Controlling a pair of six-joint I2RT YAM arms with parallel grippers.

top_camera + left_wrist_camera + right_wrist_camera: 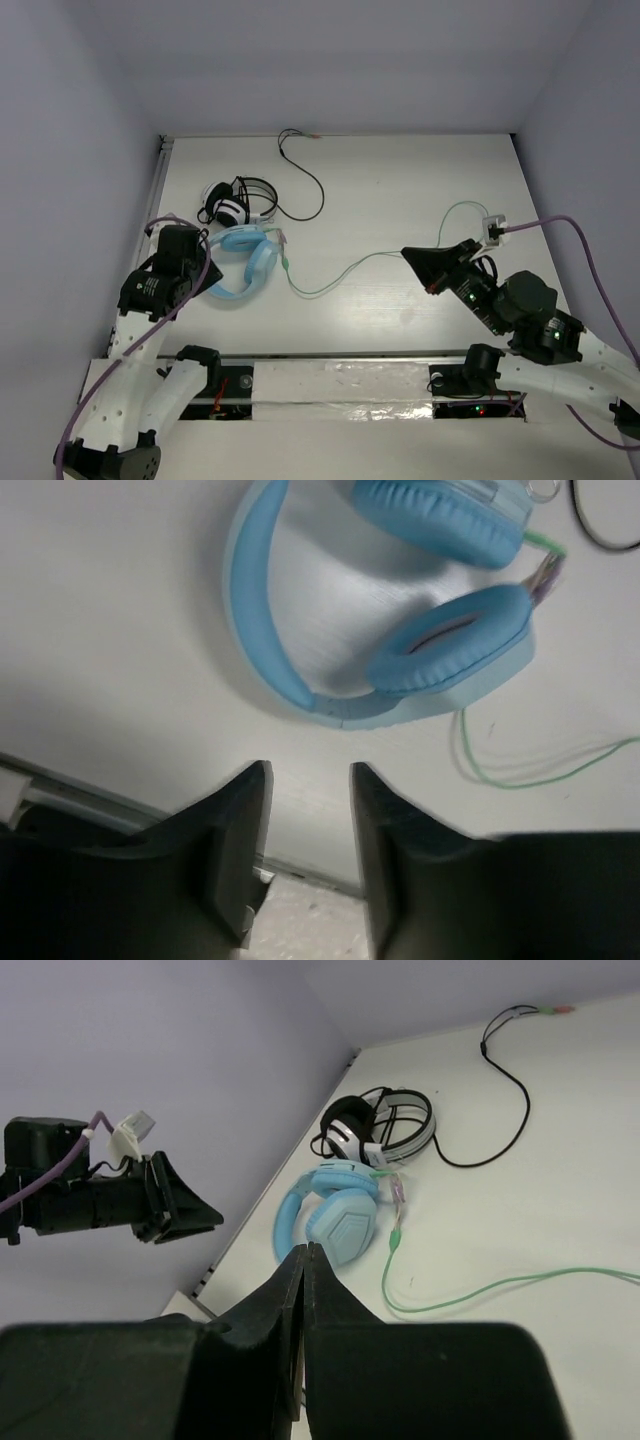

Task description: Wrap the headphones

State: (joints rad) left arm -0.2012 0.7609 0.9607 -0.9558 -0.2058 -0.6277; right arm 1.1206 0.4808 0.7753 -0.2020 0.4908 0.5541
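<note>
A: Where are the large light blue over-ear headphones [243, 262] with the padded cups?

B: They lie on the left part of the flat white surface [400, 180], with the cups close together and the wide blue headband curving towards the near left.

A: And the cord?

B: The thin pale green cable [340, 275] leaves the cups and trails loosely to the right across the surface. It is not wound around anything.

A: What does the left end effector [310, 770] look like?

B: It sits just near-left of the headband. Its dark fingers [245, 820] stand a narrow gap apart with only bare surface between them, so it holds nothing.

A: The right end effector [305, 1250]?

B: It is well to the right of the headphones, with its fingers pressed fully together. From above, the green cable runs up to its tip. The wrist view shows no cord between the fingers, so it may simply pass underneath; I cannot tell if they touch.

A: Anything else nearby?

B: Smaller black-and-white headphones [238, 203] lie right behind the blue pair. Their thin black cable [305, 185] loops towards the far edge.
</note>
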